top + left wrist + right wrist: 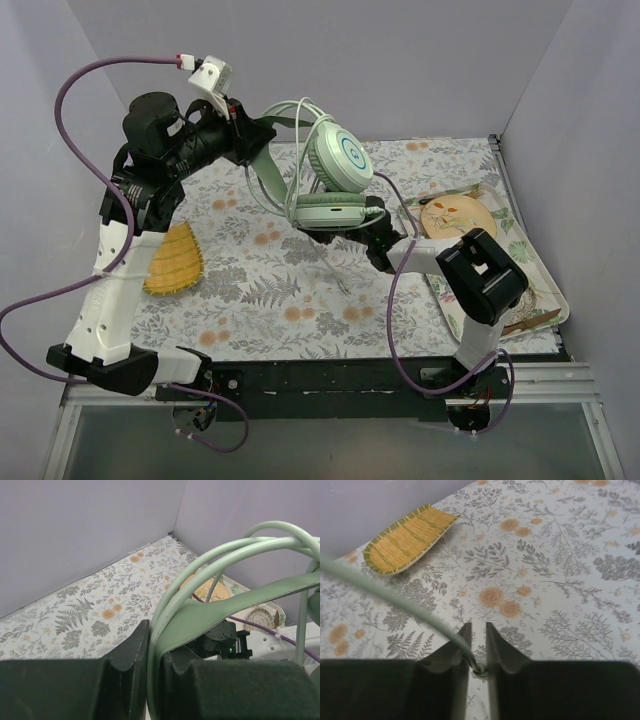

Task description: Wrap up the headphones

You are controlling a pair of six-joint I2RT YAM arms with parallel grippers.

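the headphones (pixel 335 175) hang in the air above the middle of the bench (pixel 280 300), well clear of its flowered cloth, and the wrapping looks partly done. the left claw (pixel 152 645) is clamped tight on the padded headband (pixel 240 605), and in its wrist view several turns of the pale green cable (pixel 210 555) arch over the band right beside the grip. from above, those loops stand out to the left of the upper cup, so some of the winding is there, but it sits loose and wide rather than snug. the rest of the cable is free: one length runs down to the right claw (pixel 477 645), just below the lower cup, where it passes between the fingers. that claw is narrow around the cable, yet a sliver of gap shows beside the strand, so i cannot tell whether it truly pinches it. what seems left is to carry this free length round the band and tidy the slack. around them, a woven yellow dish (pixel 175 260) lies on the cloth near the left arm. a tray (pixel 540 300) with a painted plate (pixel 455 215) sits at the right edge, close behind the right arm. the robot's own purple lead (pixel 392 300) sags near the right claw and could snag a wide sweep.
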